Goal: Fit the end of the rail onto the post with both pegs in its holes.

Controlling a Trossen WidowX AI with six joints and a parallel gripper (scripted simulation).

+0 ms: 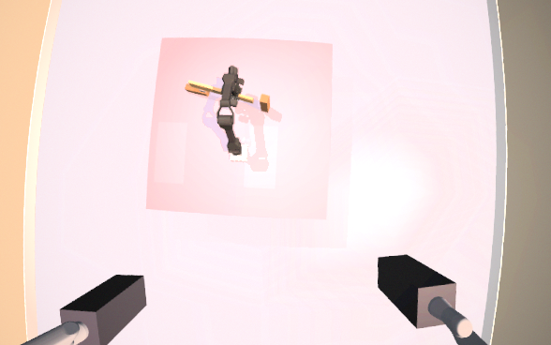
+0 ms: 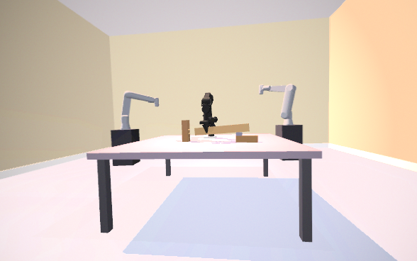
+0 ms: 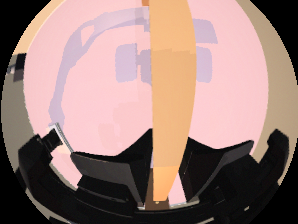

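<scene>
The wooden rail (image 1: 199, 84) (image 2: 230, 128) (image 3: 172, 75) is off the table and tilted, its post-side end lower. Its other end rests in the bracket on the low footboard block (image 1: 191, 89) (image 2: 247, 139); the bracket is not clear. My gripper (image 2: 209, 131) (image 3: 160, 131) is shut on the rail, nearer its post-side end; the arm hides the fingers in the top view. The upright post (image 1: 265, 103) (image 2: 185, 130) stands apart from the rail's lower end. Its small pegs face the rail; the rail's holes are not visible.
The items are on the pink table (image 1: 187, 197) (image 2: 159, 146). Two pale arms (image 2: 125, 106) (image 2: 288, 101) stand on dark pedestals beyond the table. Shadows of my arm fall across the tabletop.
</scene>
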